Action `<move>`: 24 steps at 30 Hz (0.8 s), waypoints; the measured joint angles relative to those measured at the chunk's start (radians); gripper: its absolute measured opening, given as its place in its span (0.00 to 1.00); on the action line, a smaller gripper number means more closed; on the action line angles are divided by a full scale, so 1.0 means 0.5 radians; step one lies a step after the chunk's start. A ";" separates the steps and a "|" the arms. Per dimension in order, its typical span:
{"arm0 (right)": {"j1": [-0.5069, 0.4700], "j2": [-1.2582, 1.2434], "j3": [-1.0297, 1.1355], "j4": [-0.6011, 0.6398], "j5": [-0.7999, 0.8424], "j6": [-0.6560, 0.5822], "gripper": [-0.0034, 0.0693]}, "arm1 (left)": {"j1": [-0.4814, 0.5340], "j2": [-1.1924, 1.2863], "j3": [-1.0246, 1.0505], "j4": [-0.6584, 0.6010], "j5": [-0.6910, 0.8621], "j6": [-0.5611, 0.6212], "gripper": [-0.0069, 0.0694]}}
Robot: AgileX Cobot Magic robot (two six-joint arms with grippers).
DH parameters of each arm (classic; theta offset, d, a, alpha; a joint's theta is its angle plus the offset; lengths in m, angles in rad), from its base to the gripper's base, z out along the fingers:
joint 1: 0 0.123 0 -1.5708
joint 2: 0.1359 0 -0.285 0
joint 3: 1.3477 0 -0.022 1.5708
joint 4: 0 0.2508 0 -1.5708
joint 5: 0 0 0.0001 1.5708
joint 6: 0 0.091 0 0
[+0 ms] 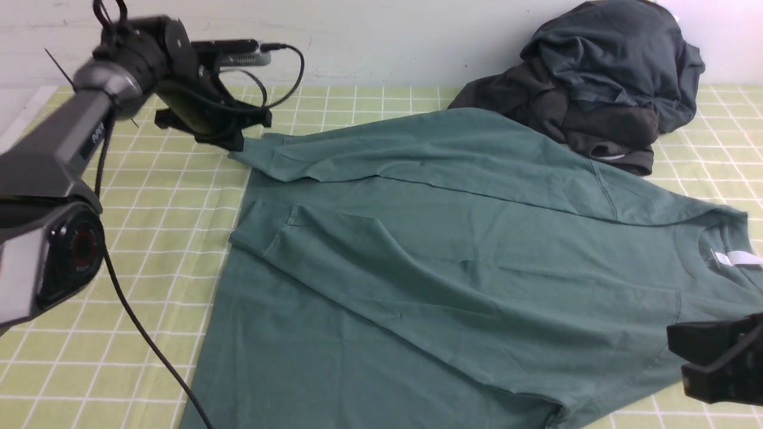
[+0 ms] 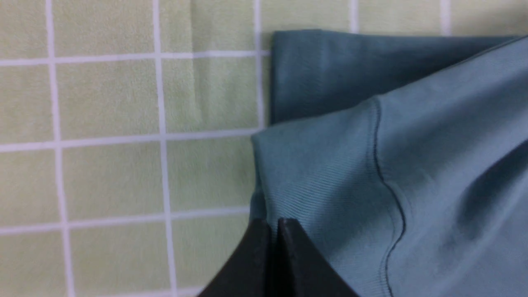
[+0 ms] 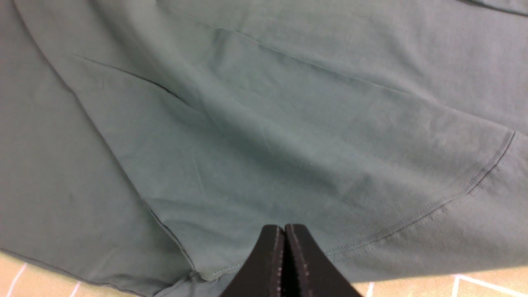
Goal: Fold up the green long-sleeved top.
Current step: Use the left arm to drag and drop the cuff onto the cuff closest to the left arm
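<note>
The green long-sleeved top (image 1: 453, 256) lies spread flat on the worktop (image 1: 149, 196), spanning the space between the two grippers, with its neck toward the right gripper and its hem toward the left arm. Both sleeves are laid across the body, so the garment is judged partly folded, with the body folds not yet made.

The left gripper (image 1: 233, 146) sits at the far sleeve's cuff (image 1: 253, 156), jaws pressed together. This placement suits drawing or straightening the sleeve end. The right gripper (image 1: 712, 360) hovers at the near shoulder edge, jaws likewise pressed together.

The front view gives the overall layout but blurs the right gripper. The left wrist view supplies the detail: the closed tips meet the ribbed cuff edge, with a second cloth layer beyond. Whether cloth is caught between them cannot be told. The right wrist view shows closed tips above a stitched seam (image 3: 474, 189).

A pile of dark garments (image 1: 596, 89) lies well beyond the right gripper, against the top's far edge.
</note>
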 joint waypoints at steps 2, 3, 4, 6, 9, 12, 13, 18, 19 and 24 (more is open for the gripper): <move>0.000 0.000 0.000 0.019 -0.002 -0.002 0.03 | -0.002 -0.100 -0.027 -0.015 0.132 0.048 0.09; 0.000 0.000 0.000 0.049 -0.008 -0.002 0.03 | -0.007 -0.198 -0.031 -0.027 0.187 0.088 0.09; 0.000 0.000 0.000 0.074 -0.018 -0.004 0.03 | -0.011 -0.300 -0.003 -0.021 0.212 0.107 0.09; 0.000 0.000 0.000 0.088 -0.018 -0.004 0.03 | -0.013 -0.375 0.051 0.003 0.219 0.119 0.09; 0.000 0.000 0.000 0.103 -0.027 -0.004 0.03 | -0.019 -0.642 0.446 0.074 0.224 0.108 0.09; 0.000 0.000 0.000 0.103 -0.030 -0.006 0.03 | -0.029 -0.879 0.932 0.086 0.228 0.100 0.09; 0.000 0.000 0.000 0.103 -0.030 -0.010 0.03 | -0.033 -0.929 1.023 0.091 0.228 0.100 0.09; 0.000 0.000 0.000 0.107 -0.032 -0.050 0.03 | -0.101 -1.053 1.573 0.103 0.228 0.100 0.10; 0.000 0.000 0.000 0.111 -0.032 -0.052 0.03 | -0.120 -1.053 1.650 0.106 0.226 0.102 0.12; 0.000 0.000 0.000 0.129 0.006 -0.094 0.03 | -0.214 -1.062 1.809 0.198 0.218 0.100 0.27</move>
